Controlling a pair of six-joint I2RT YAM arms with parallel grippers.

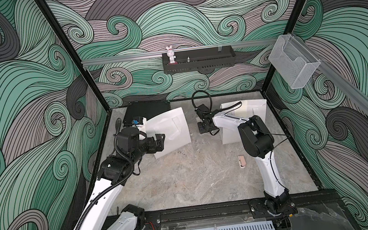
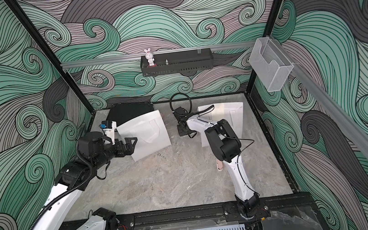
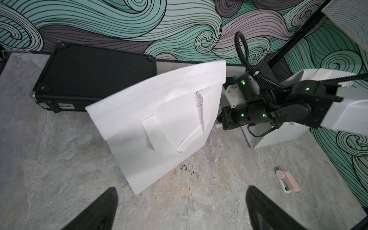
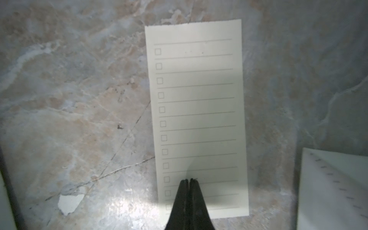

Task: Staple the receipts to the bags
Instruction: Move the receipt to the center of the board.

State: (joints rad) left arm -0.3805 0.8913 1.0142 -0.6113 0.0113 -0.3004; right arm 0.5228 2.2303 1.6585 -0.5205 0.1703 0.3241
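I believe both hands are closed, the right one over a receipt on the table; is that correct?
Only the right hand is closed, over the receipt on the table; the left wrist view shows the left hand open.

right hand (image 4: 188, 180) is pinched fully closed right over one short end of a cream checklist receipt (image 4: 197, 111) lying flat on the marble desk (image 4: 79, 99)
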